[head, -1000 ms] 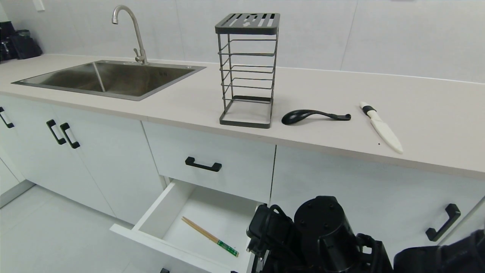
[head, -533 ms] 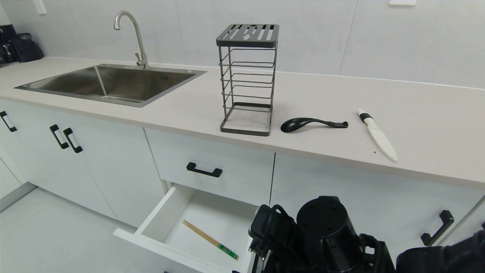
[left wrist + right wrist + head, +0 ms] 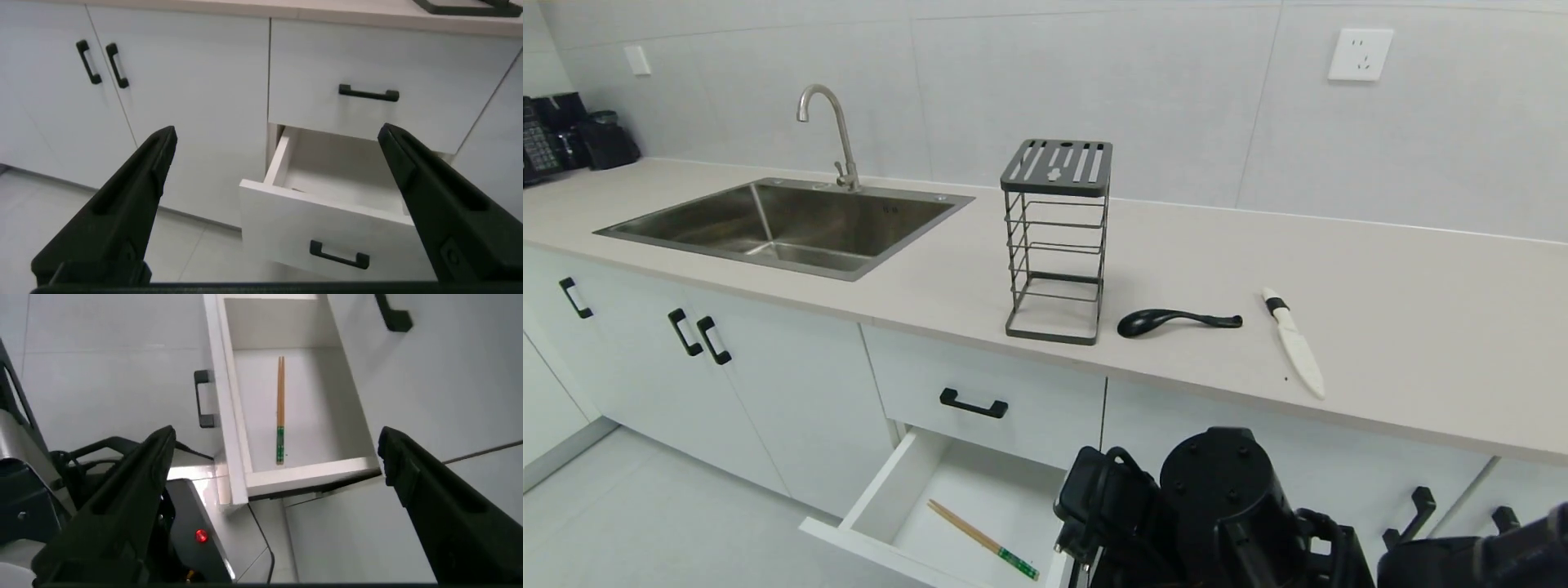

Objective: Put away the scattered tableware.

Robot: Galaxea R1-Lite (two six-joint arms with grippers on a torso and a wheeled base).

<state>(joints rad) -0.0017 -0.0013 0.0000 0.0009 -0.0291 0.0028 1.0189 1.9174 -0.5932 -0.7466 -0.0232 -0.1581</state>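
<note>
A matte black arm joint (image 3: 1225, 490) ends in a rounded cap dotted with small recessed screws. Beside it sits a boxy black housing (image 3: 1107, 502) with looped black cables (image 3: 1123, 456). The left claw (image 3: 274, 135) and right claw (image 3: 276, 434) each carry two black, wedge-shaped fingers (image 3: 122, 204) that taper to blunt tips.

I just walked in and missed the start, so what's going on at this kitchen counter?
The robot is tidying tableware and holds nothing right now. Its left gripper and right gripper are both open, low in front of the cabinets. A pair of chopsticks already lies in the open drawer. A black spoon and a white knife lie on the counter, right of the wire rack.
</note>
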